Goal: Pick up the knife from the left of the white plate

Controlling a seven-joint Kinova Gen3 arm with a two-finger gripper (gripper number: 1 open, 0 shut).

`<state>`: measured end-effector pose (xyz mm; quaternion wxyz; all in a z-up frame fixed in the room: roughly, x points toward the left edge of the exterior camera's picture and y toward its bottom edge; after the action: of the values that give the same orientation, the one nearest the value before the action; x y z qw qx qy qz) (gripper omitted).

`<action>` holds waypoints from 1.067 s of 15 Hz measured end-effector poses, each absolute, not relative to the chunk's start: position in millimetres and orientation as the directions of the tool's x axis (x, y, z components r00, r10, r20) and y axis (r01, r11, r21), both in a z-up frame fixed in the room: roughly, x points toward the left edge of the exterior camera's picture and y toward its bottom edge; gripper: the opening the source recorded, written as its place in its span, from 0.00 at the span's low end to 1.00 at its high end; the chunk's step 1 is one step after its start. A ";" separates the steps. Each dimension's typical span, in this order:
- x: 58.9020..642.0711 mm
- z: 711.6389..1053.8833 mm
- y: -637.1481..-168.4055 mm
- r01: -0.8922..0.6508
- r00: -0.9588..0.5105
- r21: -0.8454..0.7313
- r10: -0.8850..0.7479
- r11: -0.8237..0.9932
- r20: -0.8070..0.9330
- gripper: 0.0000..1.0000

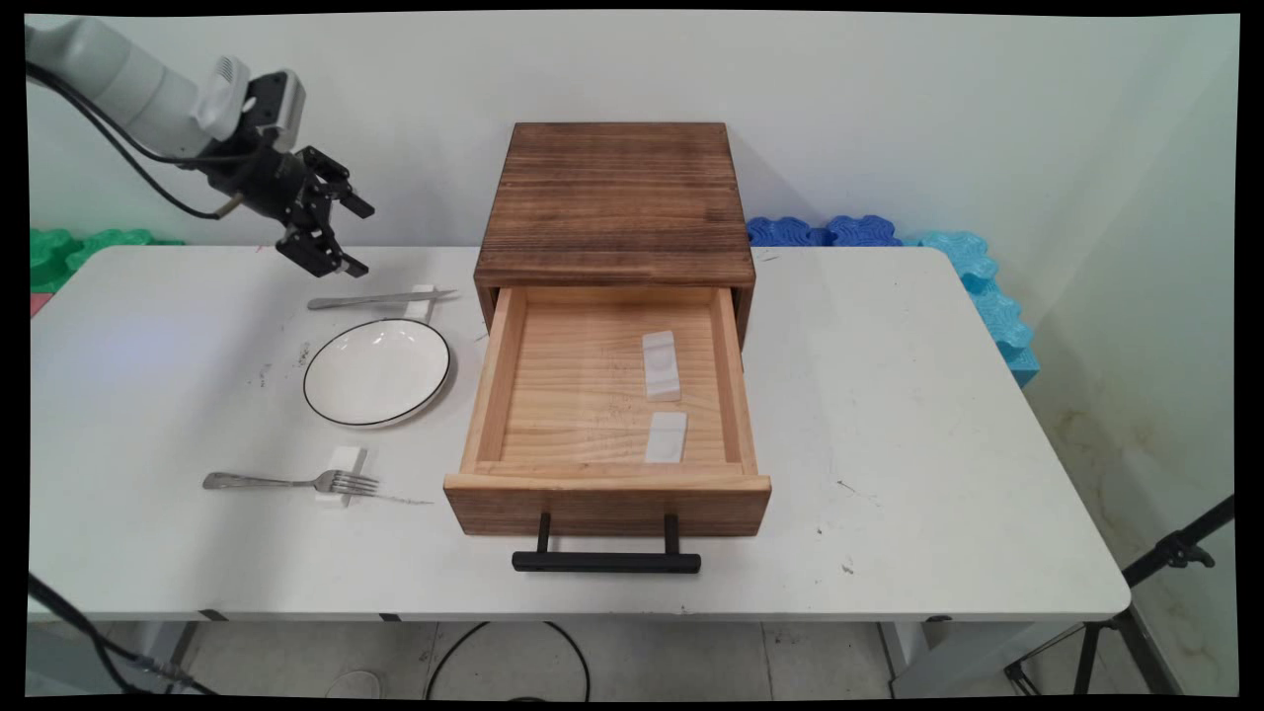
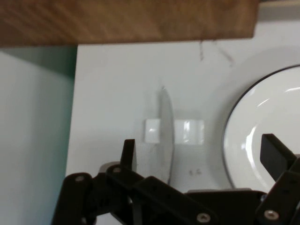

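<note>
My gripper [image 1: 354, 237] hangs open above the table's back left, with nothing between its fingers [image 2: 274, 154]. Just below it a metal knife [image 1: 375, 298] lies with its blade on a small white rest [image 1: 422, 301]; in the hand view the knife [image 2: 165, 136] and its rest [image 2: 187, 132] sit straight ahead of the open jaws. A white plate with a dark rim [image 1: 376, 371] lies in front of the knife, and its edge [image 2: 262, 136] shows at the right of the hand view.
A wooden drawer box [image 1: 614, 202] stands mid-table, its drawer [image 1: 506, 375] pulled out with two white rests [image 1: 661, 365] inside and a black handle [image 1: 605, 561]. A fork [image 1: 286, 482] lies on a white rest [image 1: 344, 464] at the front left. Foam blocks [image 1: 978, 267] line the table's back.
</note>
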<state>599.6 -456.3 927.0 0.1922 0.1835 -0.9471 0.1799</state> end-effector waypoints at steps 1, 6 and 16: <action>602.4 921.8 -461.1 -0.420 -0.860 -0.273 -0.284 0.866 0.423 1.00; 616.7 893.3 -485.1 -0.430 -0.867 -0.274 -0.308 0.860 0.391 1.00; 640.1 850.9 -518.7 -0.427 -0.878 -0.232 -0.339 0.874 0.338 1.00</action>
<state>640.1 -518.7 850.9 0.1451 0.1999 -0.9571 0.1517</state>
